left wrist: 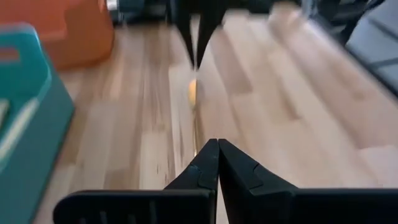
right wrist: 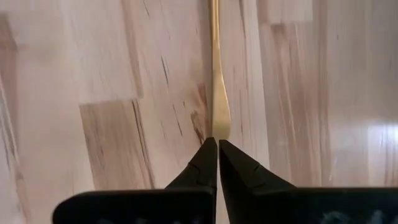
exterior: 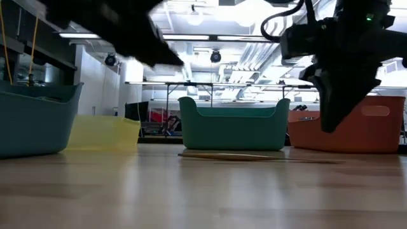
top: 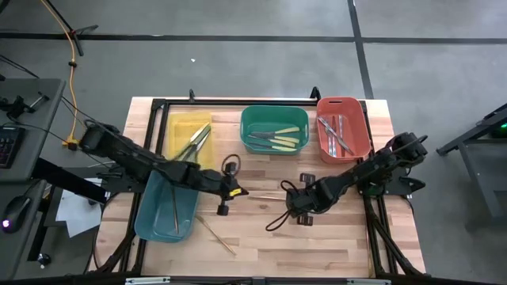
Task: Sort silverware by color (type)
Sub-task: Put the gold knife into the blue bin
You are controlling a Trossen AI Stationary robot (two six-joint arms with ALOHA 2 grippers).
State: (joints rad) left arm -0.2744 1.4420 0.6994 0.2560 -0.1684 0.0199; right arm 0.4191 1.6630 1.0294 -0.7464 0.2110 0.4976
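A gold metal utensil (top: pixel 265 196) lies flat on the table's middle, between my two grippers; it also shows in the low view (exterior: pixel 241 156). My left gripper (top: pixel 242 192) hangs shut above its left end (left wrist: pixel 195 134). My right gripper (top: pixel 287 198) points steeply down, shut, above its right end (right wrist: pixel 216 99); in the low view its tip (exterior: pixel 329 129) stands clear of the table. A second gold utensil (top: pixel 215 234) lies near the front, right of the teal bin. Other silverware lies in the bins.
The yellow bin (top: pixel 176 127), green bin (top: pixel 274 116) and red bin (top: pixel 360 127) stand along the far edge, each with utensils inside. The teal bin (top: pixel 150 214) stands at the left front under my left arm. Bare wood lies toward the near edge.
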